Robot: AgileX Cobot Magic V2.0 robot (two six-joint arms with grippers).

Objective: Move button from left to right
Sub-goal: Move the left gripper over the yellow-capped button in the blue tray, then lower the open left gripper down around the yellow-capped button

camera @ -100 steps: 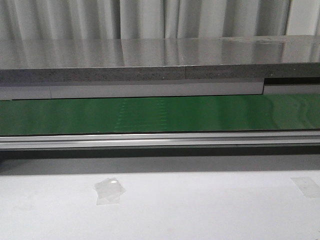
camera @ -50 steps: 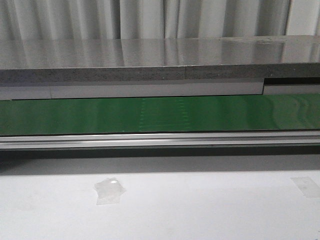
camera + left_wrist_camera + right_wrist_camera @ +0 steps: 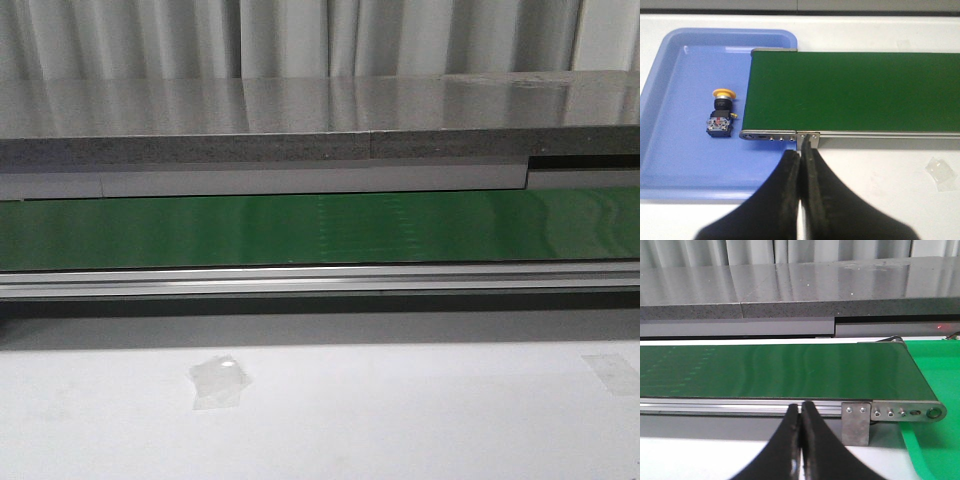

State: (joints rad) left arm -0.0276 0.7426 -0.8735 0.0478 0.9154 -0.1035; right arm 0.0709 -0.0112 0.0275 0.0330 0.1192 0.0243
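The button (image 3: 721,113), a yellow-orange cap on a black boxy body, lies on its side in a blue tray (image 3: 670,150), close to the end of the green conveyor belt (image 3: 855,90). My left gripper (image 3: 801,150) hovers shut and holds nothing, over the white table by the belt's metal end bracket, a short way from the button. My right gripper (image 3: 801,407) is shut too, with nothing in it, in front of the belt's (image 3: 770,372) other end. Neither gripper nor the button shows in the front view.
A green tray (image 3: 932,450) sits past the belt's right end. The belt (image 3: 320,228) runs across the front view with an aluminium rail (image 3: 320,280) and a grey stone ledge (image 3: 300,120) behind. A scrap of clear tape (image 3: 220,380) lies on the white table.
A faint pattern on the green belt has shifted to the right across the frames. My left gripper has risen, moved a little sideways and turned.
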